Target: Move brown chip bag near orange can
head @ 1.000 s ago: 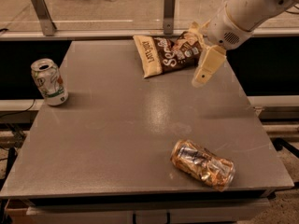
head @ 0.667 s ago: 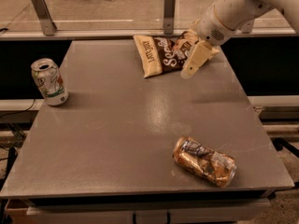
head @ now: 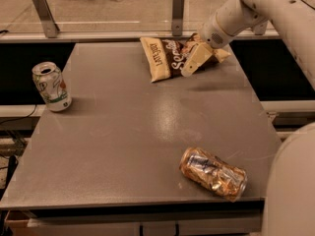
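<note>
Orange can lies crushed at front right of counter; brown chip bag sits well apart at far edge, hand low over its right end, grip undeterminable; bag not yet relocated, full carry outstanding.

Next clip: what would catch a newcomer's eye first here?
The white arm at the top right, with its gripper at the right part of the brown chip bag by the table's far edge. Then the crushed orange can lying on its side near the front right corner, and an upright white and green can at the left edge.
</note>
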`<state>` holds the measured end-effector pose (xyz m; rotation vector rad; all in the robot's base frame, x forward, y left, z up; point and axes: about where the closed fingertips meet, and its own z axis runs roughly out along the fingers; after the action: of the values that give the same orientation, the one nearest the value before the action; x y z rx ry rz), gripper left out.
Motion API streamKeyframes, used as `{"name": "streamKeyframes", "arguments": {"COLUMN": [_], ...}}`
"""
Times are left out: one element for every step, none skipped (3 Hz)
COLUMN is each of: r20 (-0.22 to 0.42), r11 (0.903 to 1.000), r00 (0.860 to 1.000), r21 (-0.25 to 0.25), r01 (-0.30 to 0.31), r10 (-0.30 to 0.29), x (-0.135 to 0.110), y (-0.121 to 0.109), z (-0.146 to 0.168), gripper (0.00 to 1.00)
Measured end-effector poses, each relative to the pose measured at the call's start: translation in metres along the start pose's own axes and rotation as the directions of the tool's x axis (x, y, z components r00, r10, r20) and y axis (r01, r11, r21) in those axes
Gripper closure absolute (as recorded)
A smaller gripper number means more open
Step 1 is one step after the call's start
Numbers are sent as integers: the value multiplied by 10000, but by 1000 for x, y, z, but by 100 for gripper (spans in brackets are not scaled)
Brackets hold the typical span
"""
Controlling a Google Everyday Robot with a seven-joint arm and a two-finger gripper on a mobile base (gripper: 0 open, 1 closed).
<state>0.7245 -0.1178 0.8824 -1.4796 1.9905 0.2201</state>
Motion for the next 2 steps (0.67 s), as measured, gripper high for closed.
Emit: {"name": "streamKeyframes", "arguments": {"r20": [26, 103], "r11": [9991, 9982], "r00": [9991, 9981], "r21": [-80, -54], "r01": [-423, -600], "r10": [423, 600], "x": [7, 12], "y": [-9, -17], "z": [20, 29], "gripper": [17, 41]}}
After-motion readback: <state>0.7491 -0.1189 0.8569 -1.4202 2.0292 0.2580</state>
